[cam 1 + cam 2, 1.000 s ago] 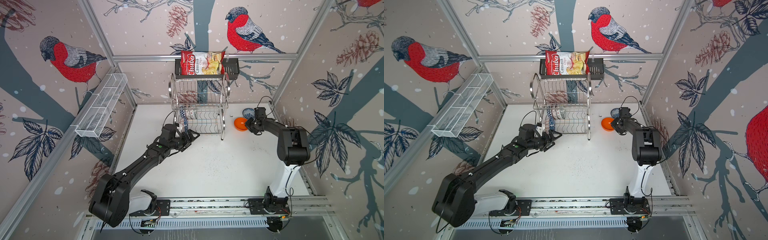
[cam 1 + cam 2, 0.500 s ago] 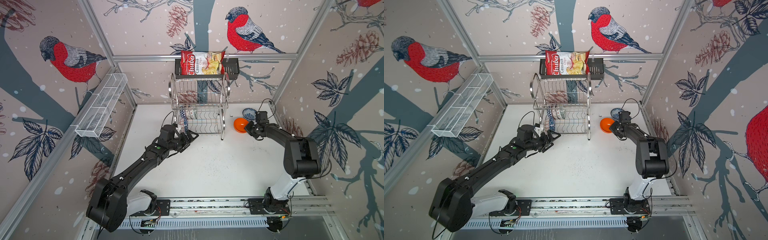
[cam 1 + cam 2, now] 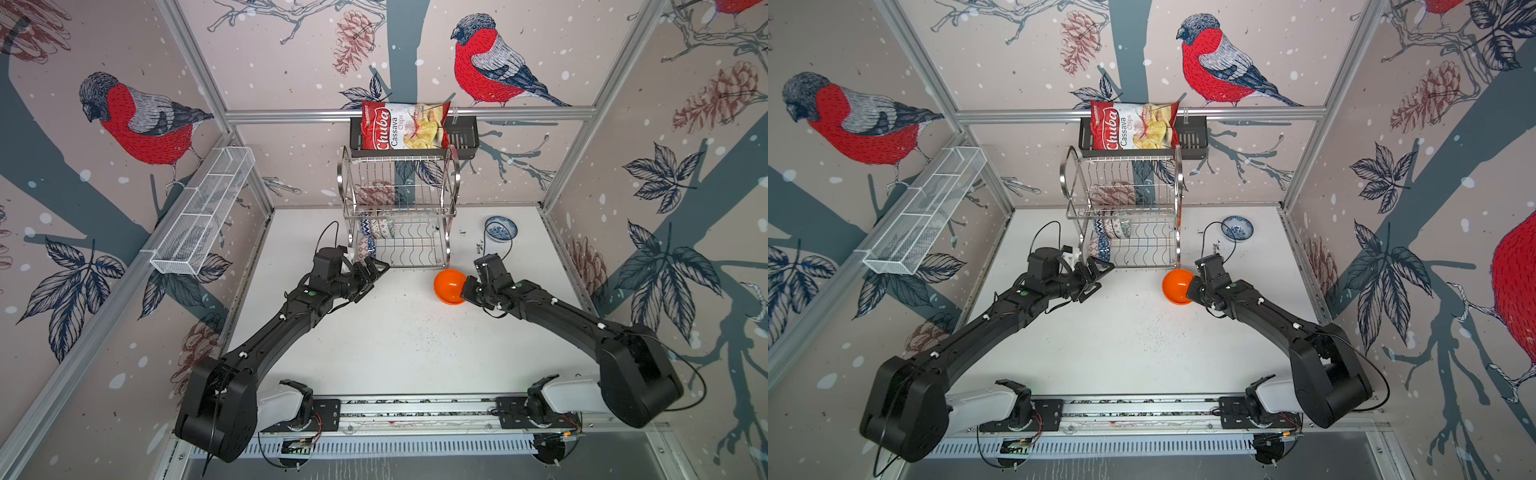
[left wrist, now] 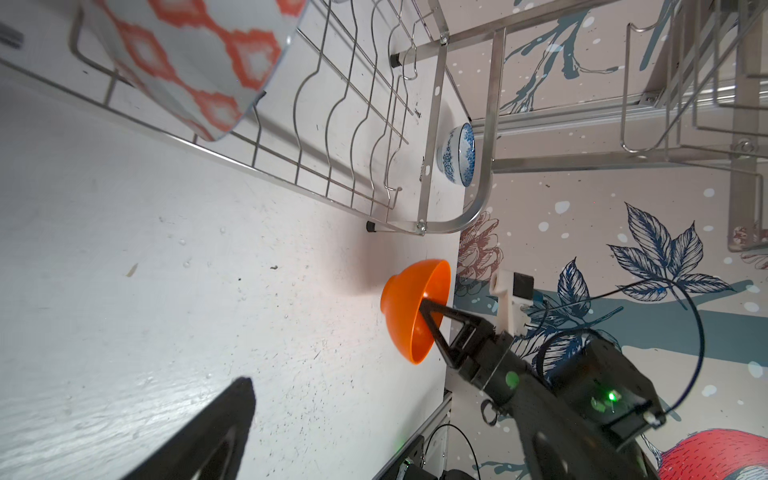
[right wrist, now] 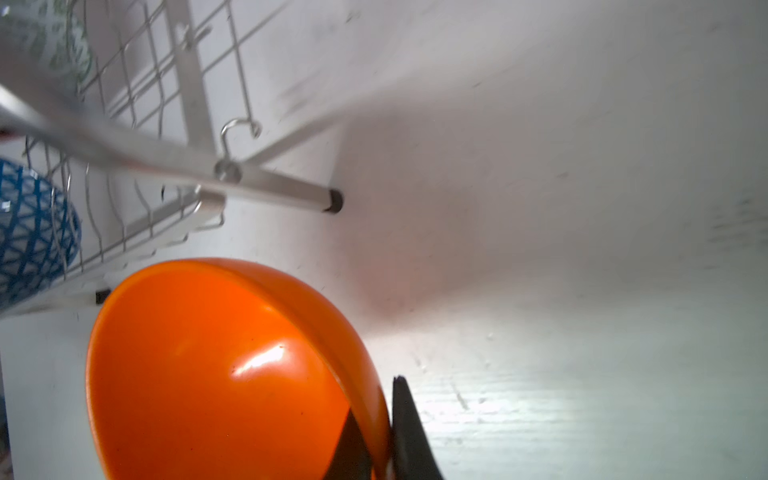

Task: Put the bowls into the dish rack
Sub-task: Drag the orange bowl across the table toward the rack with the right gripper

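1. A white bench [image 3: 395, 340] fills a booth papered with red-breasted birds. The two-tier shiny steel wire dish rack [image 3: 399, 215] stands at its rear.
2. The right end effector [image 3: 464, 286] is clamped on the rim of the plain orange round bowl [image 3: 446, 286], one finger inside the wall and one outside. The bowl is roughly upright, mouth facing up.
3. From that end effector the rack's bare lower-tier wires lie ahead and to its left, just past the near corner foot. The bowl probably has to travel that way, with its rim edge-on to the slots.
4. The left end effector [image 3: 375, 277] hangs wide open and empty by the rack's other front corner, near the patterned bowls [image 3: 376, 227] already slotted there.
5. A white-blue floral bowl [image 3: 500, 227] sits on the bench beyond the right end effector, slightly to its right.
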Available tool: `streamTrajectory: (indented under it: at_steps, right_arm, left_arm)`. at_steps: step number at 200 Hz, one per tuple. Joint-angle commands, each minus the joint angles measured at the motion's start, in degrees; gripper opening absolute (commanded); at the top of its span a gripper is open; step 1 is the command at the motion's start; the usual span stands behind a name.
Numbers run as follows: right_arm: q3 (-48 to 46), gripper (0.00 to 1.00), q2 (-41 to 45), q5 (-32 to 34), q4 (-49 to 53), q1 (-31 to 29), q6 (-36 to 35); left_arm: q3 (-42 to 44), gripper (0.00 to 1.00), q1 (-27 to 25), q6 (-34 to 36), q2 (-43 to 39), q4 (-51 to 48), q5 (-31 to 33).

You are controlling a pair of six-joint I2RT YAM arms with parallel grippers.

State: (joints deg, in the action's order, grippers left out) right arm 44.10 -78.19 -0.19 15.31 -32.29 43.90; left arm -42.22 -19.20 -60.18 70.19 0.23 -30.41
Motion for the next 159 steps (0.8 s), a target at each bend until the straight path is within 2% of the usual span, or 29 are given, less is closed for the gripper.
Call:
streamTrajectory:
  at_steps: [1,28,47,72,103,159]
  right_arm:
    - [1.06,0.02,-1.61,2.15,-1.91,-3.91,0.72]
    - [5.08,0.02,-7.14,2.76,-2.17,-9.47,-1.17]
    - [8.23,0.02,-12.17,-0.41,-2.15,-11.16,-2.69]
    - [11.56,0.02,-16.44,0.14,-2.29,-14.28,-4.55]
    - [15.33,0.06,-21.91,-0.54,0.23,-14.86,-5.7]
    - [17.17,0.22,-22.42,2.05,1.88,-14.55,-8.28]
  left_arm:
    - [0.68,0.97,1.22,0.8,-0.07,1.91,-2.46]
    - [1.57,0.97,2.92,1.03,-1.1,1.22,-2.73]
    - [2.2,0.97,3.73,1.17,-2.22,0.57,-2.46]
    - [3.44,0.97,4.08,1.08,-3.39,0.16,-1.98]
    - [5.72,0.97,4.08,-1.21,-5.08,1.72,-1.54]
    - [6.19,0.97,4.14,-1.19,-4.65,2.69,-1.69]
